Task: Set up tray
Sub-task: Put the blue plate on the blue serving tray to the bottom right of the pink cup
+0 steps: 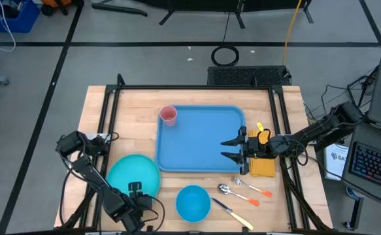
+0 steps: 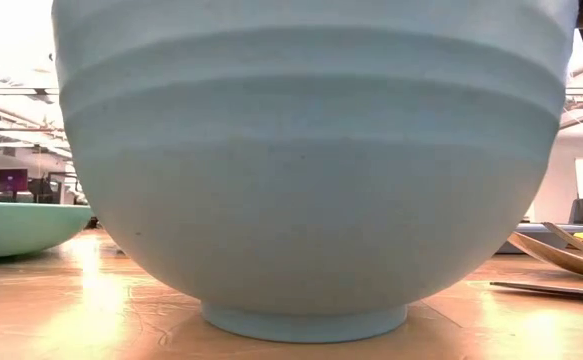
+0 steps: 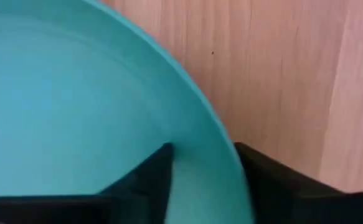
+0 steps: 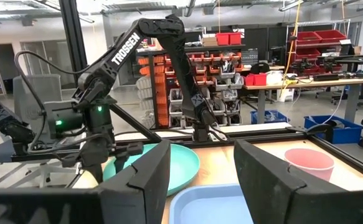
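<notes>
- Large flat blue plastic tray (image 1: 200, 138) with raised rim: table centre, flat on the wood.
- Right gripper (image 1: 231, 149): over the tray's 3 o'clock edge, fingers part open, holding nothing.
- Left gripper (image 3: 203, 171): at the table's 7 o'clock, fingers straddling the rim of the round turquoise plate (image 1: 133, 175), one finger inside, one outside; grip contact can't be confirmed.
- Pink plastic cup (image 1: 168, 115): at the tray's 11 o'clock corner.
- Round blue bowl (image 1: 193, 202): 6 o'clock of the tray.

The tray (image 1: 200, 140) lay mid-table with a cup (image 1: 168, 115) in its far-left corner. A plate (image 1: 133, 175) lay left, a bowl (image 1: 193, 203) near, cutlery (image 1: 238, 181) right.
</notes>
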You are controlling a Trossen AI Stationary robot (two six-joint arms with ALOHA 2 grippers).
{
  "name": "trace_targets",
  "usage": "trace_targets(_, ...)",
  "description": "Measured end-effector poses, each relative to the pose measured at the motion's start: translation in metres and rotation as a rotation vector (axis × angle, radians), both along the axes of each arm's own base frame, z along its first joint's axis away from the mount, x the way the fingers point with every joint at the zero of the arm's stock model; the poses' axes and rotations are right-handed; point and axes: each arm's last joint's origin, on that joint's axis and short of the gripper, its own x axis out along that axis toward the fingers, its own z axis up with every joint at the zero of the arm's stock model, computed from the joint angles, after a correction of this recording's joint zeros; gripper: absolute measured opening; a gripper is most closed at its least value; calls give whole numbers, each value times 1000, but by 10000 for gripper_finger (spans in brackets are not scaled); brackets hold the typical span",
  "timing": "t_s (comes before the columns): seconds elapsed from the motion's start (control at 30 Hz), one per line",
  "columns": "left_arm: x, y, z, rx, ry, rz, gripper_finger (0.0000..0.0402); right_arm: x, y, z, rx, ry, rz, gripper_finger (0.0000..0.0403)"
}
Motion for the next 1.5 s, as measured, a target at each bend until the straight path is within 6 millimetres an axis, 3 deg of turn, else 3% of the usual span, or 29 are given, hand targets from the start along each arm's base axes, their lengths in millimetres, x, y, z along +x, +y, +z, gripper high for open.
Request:
trace_targets(0.17,-2,2,3,27,3,-36,23,0,0,0,0,0,0,166)
trace_targets(0.37,-4,1,8,93,18,-66,9,0,0,0,-1,1,0,166)
trace_targets(0.73,1,-5,51,269,-60,-127,6,0,0,-1,-3,6,0,166)
trace_targets(0.9,19,8,57,356,-91,-185,6,0,0,-1,-3,6,0,166)
trace_targets(1.2,62,51,59,489,-68,-261,6,0,0,-1,-3,6,0,166)
trace_targets(1.5,122,99,61,415,-152,-366,6,0,0,-1,-5,6,0,166)
